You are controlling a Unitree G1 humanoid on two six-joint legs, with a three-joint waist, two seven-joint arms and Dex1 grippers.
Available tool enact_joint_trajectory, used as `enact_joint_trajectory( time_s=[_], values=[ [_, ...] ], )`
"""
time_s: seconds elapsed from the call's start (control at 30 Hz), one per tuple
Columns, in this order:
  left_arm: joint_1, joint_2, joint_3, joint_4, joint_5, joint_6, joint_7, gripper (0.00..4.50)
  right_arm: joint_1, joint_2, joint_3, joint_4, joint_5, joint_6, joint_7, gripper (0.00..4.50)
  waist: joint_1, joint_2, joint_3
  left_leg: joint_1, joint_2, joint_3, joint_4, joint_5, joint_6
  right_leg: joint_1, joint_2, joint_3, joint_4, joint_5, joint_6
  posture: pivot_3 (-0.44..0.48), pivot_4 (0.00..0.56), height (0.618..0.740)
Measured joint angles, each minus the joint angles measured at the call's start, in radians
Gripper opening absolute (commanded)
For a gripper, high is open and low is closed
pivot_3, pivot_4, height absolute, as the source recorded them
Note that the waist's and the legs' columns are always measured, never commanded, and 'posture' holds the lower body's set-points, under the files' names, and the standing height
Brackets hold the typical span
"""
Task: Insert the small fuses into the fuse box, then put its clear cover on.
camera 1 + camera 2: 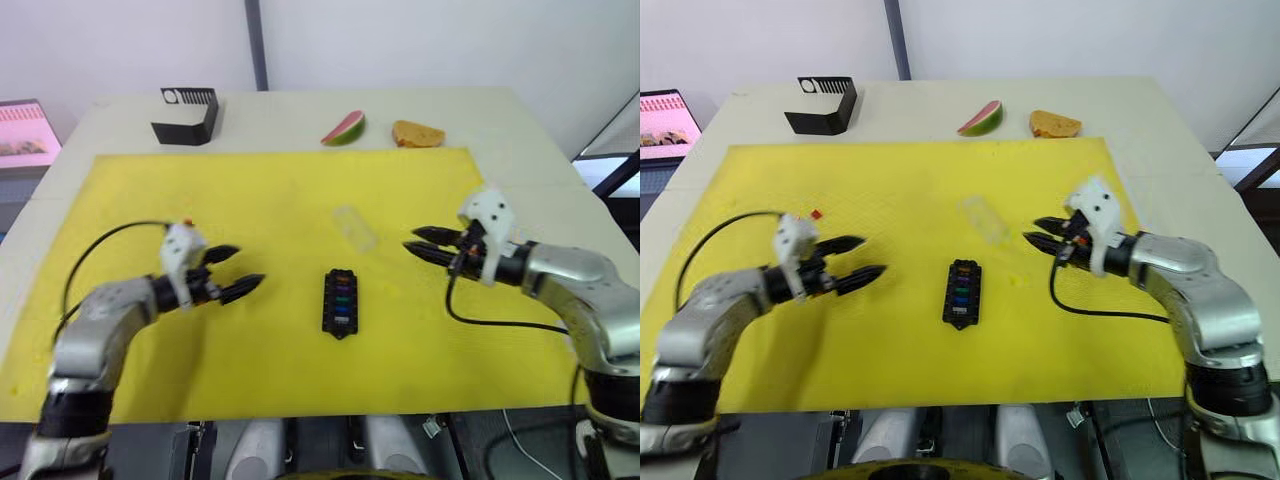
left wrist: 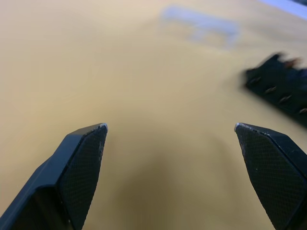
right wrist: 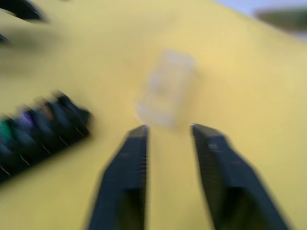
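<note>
Nearest to the robot, on the yellow mat [image 1: 270,210] that covers the worktop [image 1: 520,125], lies the fuse box [image 1: 339,302], lengthwise toward the robot. The small fuses [image 1: 341,297] sit in its slots as a line of coloured dots: amber at the far end, then violet, green and blue; the others are too small to tell.

To the left of the box hangs the left hand [image 1: 237,272], fingers spread apart and holding nothing. To the right, a little farther out, is the right hand [image 1: 424,243], its fingers parted by a narrow gap and pointing toward the clear cover [image 1: 355,228]. That lid lies flat on the mat just beyond the box, apart from it.

One tiny red fuse [image 1: 816,213] lies loose on the mat beyond the left hand.

At the far edge stand a black angular holder [image 1: 186,115] with white ridged markings, no writing legible, a watermelon slice [image 1: 344,128] and an orange piece of food [image 1: 417,133].
</note>
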Motion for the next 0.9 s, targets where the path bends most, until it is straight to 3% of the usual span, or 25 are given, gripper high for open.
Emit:
enact_joint_trajectory(
  time_s=[0.1, 0.2, 0.33, 0.43, 0.53, 0.7, 0.9],
  values=[
    [0.178, 0.056, 0.137, -0.008, -0.007, -0.017, 0.0, 4.5, 0.026, -0.058, -0.048, 0.058, -0.007, -0.03, 0.016, 4.48, -0.002, 0.0, 0.0, 0.001, 0.0, 0.0, -0.001, 0.0, 0.0, 0.0, 0.0, 0.0, 0.0, 0.0, 0.0, 0.0, 0.15, 0.74],
    [0.291, 0.085, 0.251, 0.005, -0.005, -0.05, 0.001, 4.5, 0.027, -0.074, -0.077, 0.113, -0.018, -0.054, 0.016, 4.48, -0.001, 0.001, 0.0, 0.004, 0.001, 0.0, -0.001, 0.0, 0.0, 0.003, 0.0, 0.0, 0.0, 0.0, -0.001, 0.0, 0.15, 0.74],
    [0.311, 0.086, 0.354, 0.046, -0.079, 0.037, 0.034, 4.5, -0.015, -0.045, -0.042, 0.146, -0.015, -0.059, 0.008, 4.48, -0.001, 0.001, -0.001, 0.005, 0.001, 0.0, -0.002, 0.0, 0.0, 0.004, -0.001, 0.0, 0.0, 0.0, -0.001, 0.0, 0.15, 0.74],
    [0.226, 0.097, 0.386, 0.073, -0.215, 0.232, 0.069, 4.5, -0.091, 0.002, 0.013, 0.131, 0.002, -0.054, 0.006, 4.48, 0.002, 0.001, -0.001, 0.005, 0.001, 0.0, -0.001, 0.0, 0.0, 0.004, -0.001, 0.0, 0.0, 0.0, -0.001, 0.0, 0.15, 0.74],
    [0.018, 0.107, 0.418, 0.181, -0.365, 0.475, 0.167, 4.5, -0.19, 0.063, 0.078, 0.097, 0.032, -0.033, 0.001, 4.48, 0.015, 0.001, -0.001, 0.004, 0.0, 0.0, 0.0, 0.0, 0.0, 0.004, 0.0, 0.0, 0.001, 0.0, 0.0, 0.0, 0.15, 0.74],
    [-0.22, 0.116, 0.461, 0.4, -0.46, 0.69, 0.296, 4.5, -0.257, 0.114, 0.178, 0.053, 0.066, -0.032, 0.034, 4.48, 0.016, 0.0, -0.001, 0.002, -0.001, 0.0, 0.0, 0.003, -0.006, 0.001, 0.0, -0.001, 0.001, 0.0, 0.0, 0.0, 0.15, 0.74],
    [-0.445, 0.101, 0.472, 0.731, -0.468, 0.761, 0.356, 4.5, -0.322, 0.257, 0.341, 0.128, -0.015, -0.141, 0.036, 4.48, 0.009, -0.002, -0.002, 0.002, -0.001, 0.0, 0.0, 0.005, -0.009, -0.001, 0.0, -0.001, 0.004, 0.0, 0.0, 0.0, 0.15, 0.74]
  ],
)
